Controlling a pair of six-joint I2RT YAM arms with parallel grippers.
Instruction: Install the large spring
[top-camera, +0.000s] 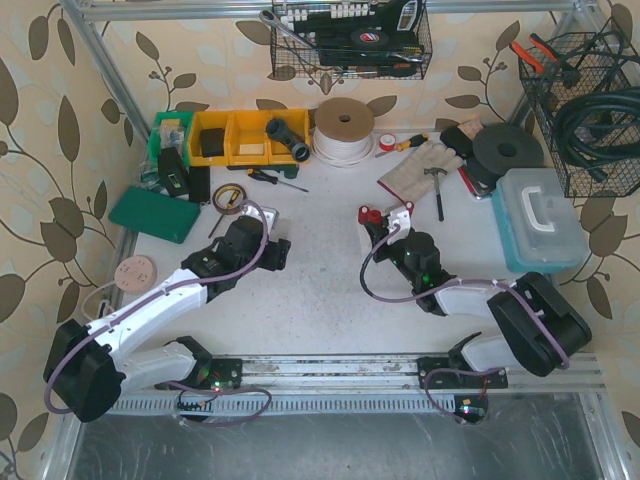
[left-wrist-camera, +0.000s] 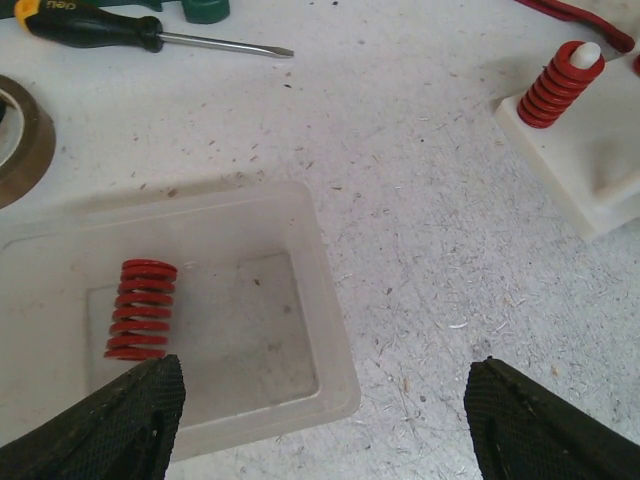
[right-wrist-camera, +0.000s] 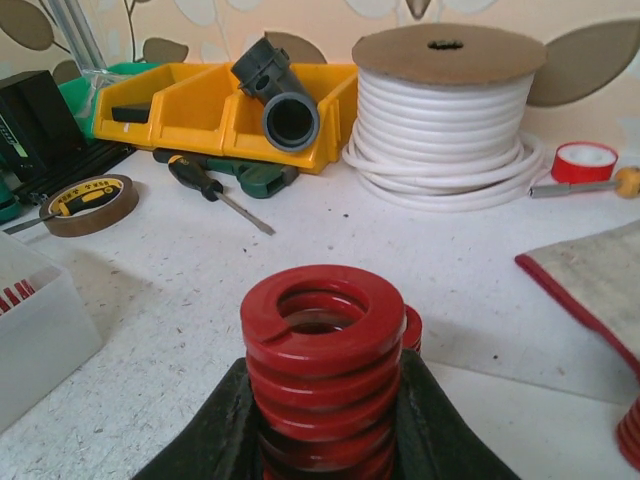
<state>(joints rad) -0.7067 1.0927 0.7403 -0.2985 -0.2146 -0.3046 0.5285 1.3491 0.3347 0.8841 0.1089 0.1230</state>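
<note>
Placement step: large spring (right-wrist-camera: 322, 340) clamped in right pincer (right-wrist-camera: 322, 425) at block (left-wrist-camera: 600, 170); left pincer (left-wrist-camera: 322, 385) wide open, empty; next: align bore on block, press down

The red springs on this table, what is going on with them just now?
The right gripper is shut on a large red spring, held upright between its fingers, close to the white block. That block already carries two red springs on pegs; the large one is not yet installed. The left gripper hangs open over a clear tray, where another red spring lies on its side.
</note>
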